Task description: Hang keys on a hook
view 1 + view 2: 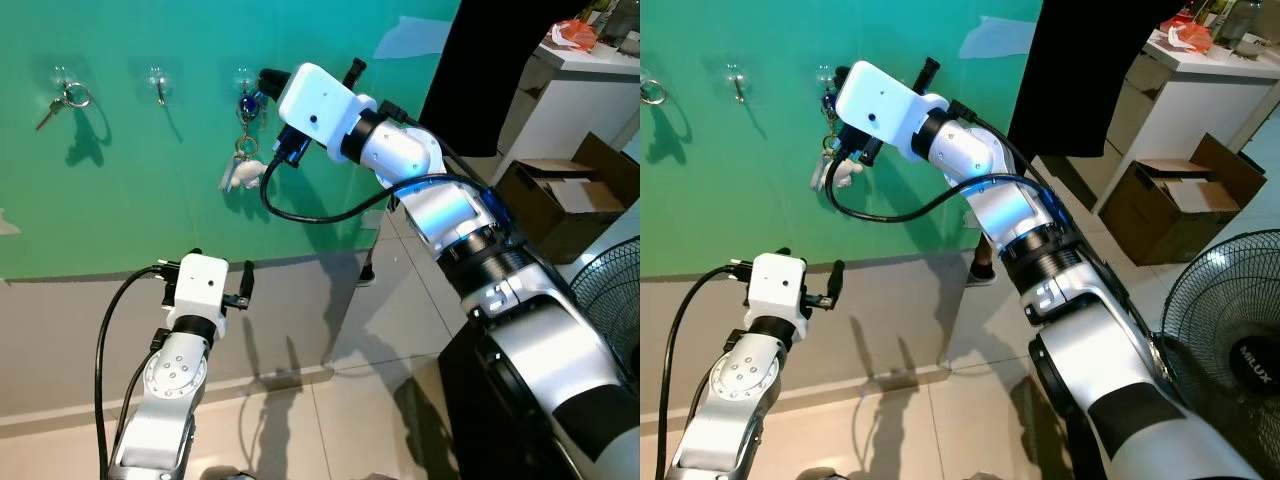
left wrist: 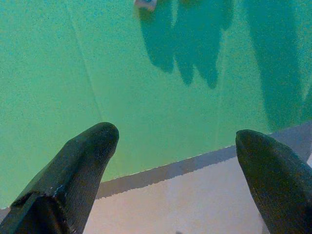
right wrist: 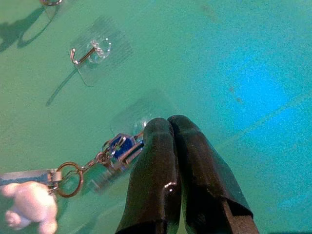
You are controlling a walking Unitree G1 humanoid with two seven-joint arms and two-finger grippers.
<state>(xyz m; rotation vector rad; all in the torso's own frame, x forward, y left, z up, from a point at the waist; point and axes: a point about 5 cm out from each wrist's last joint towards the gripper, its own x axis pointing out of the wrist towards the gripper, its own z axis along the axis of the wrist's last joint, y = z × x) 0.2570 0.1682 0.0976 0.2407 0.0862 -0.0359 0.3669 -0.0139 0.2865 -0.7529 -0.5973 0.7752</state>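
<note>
Green wall (image 1: pixel 130 190), blue keys (image 3: pixel 119 146), white bear charm (image 3: pixel 30 204).

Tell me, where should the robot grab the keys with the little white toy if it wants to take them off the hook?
Probably the blue part near the top, just under the hook. The white toy dangles loosely on its chain and would swing. Come straight at the green wall, as the right gripper does, but with fingers open.
</note>
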